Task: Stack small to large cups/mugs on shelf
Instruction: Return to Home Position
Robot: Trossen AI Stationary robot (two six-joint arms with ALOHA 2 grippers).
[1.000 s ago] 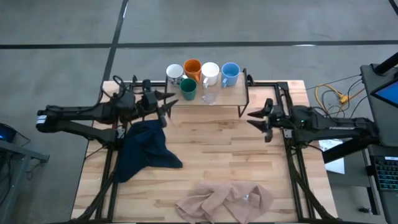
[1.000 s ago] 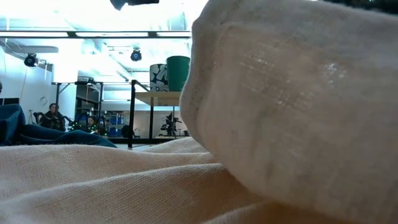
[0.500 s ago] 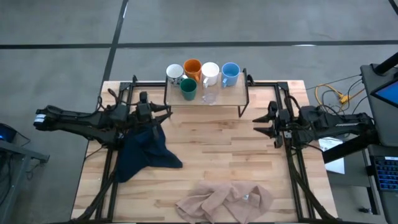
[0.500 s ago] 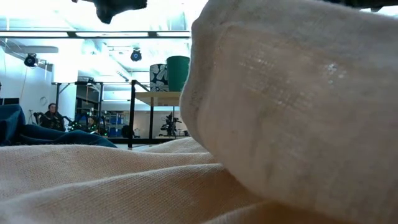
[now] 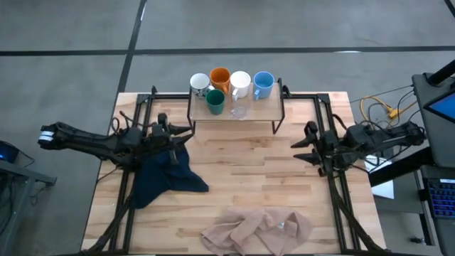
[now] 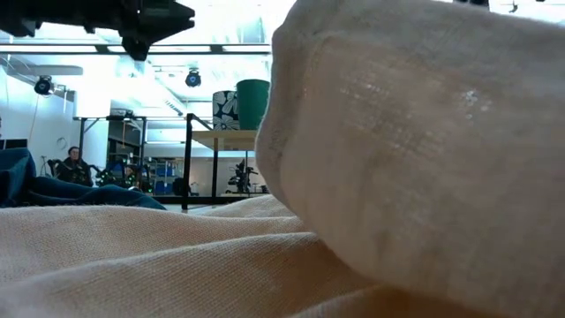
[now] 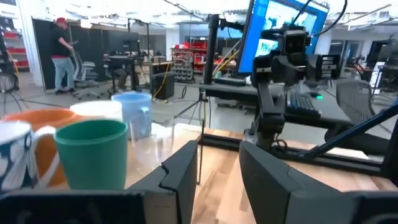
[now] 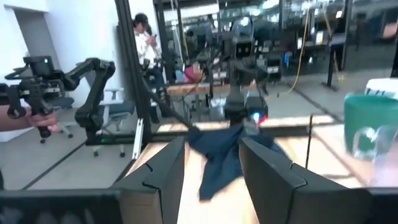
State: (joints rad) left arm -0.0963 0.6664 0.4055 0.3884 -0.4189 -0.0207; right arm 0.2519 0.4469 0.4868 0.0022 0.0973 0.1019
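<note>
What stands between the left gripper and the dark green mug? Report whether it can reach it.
Probably yes: the left gripper, open, points toward the shelf, and the dark green mug stands in its front row, unblocked.

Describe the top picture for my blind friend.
Six cups stand on a small shelf at the far edge of the table. The left gripper and right gripper hover open either side; a blue cloth and a beige cloth lie nearer.

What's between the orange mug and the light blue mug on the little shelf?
The plain white mug stands between the orange mug and the light blue mug on the shelf; the high view shows it.
</note>
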